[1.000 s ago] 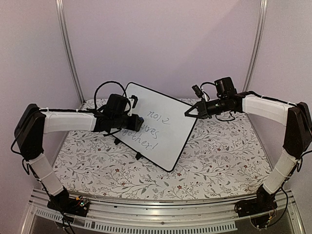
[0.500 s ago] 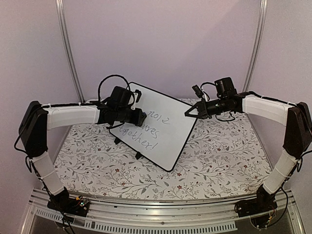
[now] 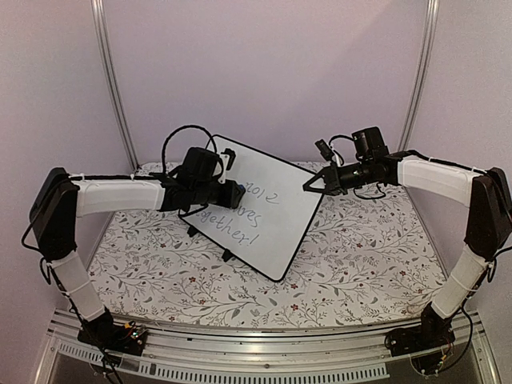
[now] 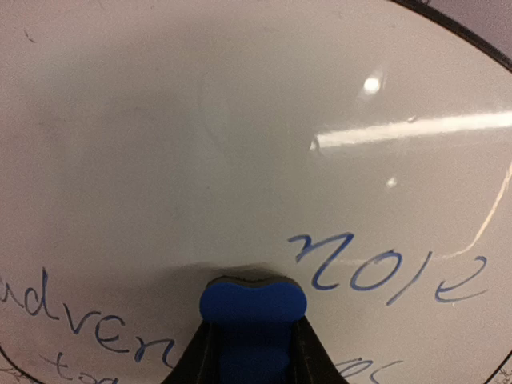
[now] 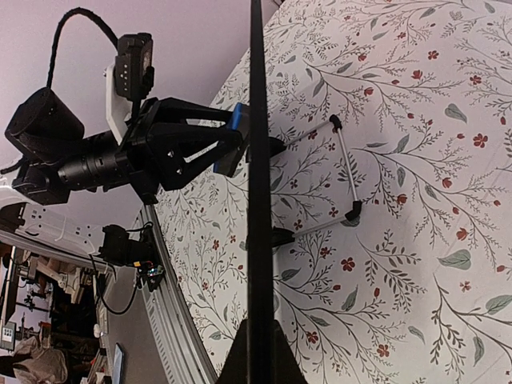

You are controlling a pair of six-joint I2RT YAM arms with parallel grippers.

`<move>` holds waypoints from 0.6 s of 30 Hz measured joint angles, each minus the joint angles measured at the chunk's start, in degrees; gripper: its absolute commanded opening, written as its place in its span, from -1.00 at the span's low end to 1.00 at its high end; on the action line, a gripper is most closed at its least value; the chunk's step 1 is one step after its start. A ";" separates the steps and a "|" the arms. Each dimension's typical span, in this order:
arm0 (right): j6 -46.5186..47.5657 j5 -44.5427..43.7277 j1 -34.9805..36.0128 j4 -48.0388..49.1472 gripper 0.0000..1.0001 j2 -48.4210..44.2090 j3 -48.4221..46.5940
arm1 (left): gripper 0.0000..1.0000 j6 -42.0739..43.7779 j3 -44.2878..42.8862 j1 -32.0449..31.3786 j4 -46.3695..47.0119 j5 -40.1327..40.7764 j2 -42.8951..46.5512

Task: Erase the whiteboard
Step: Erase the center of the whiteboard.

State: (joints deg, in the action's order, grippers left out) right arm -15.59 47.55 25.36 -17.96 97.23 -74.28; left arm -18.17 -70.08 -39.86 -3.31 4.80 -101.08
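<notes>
Leaves open floral tablecloth (image 3: 360,256) near and right of the whiteboard (image 3: 268,228), standing tilted at mid-table, left of centre. Presses a blue eraser (image 4: 253,308), pinched in the left gripper (image 4: 253,340), against the board's face beside blue handwriting (image 4: 384,272). Clamps the board's far right edge between the closed jaws of the right gripper (image 3: 310,186).

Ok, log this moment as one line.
left gripper: shut on blue eraser against whiteboard | right gripper: shut on whiteboard edge | writing: present
</notes>
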 measured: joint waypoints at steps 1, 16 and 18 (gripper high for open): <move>0.00 0.00 0.00 0.00 -1.00 0.00 0.00 | -1.00 -0.24 1.44 -0.24 0.70 -0.13 0.48; -0.33 0.15 -0.15 0.09 -1.00 0.35 -0.02 | -1.00 0.02 -1.64 -1.01 -3.69 -0.87 -0.66; -0.35 0.17 -0.17 0.09 -1.00 0.37 -0.04 | -1.00 0.70 -5.14 -1.01 -4.35 -0.90 -2.10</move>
State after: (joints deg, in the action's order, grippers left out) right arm -15.94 47.72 25.19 -17.87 97.60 -74.32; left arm -17.47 -75.22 -40.86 -7.66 3.90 -103.18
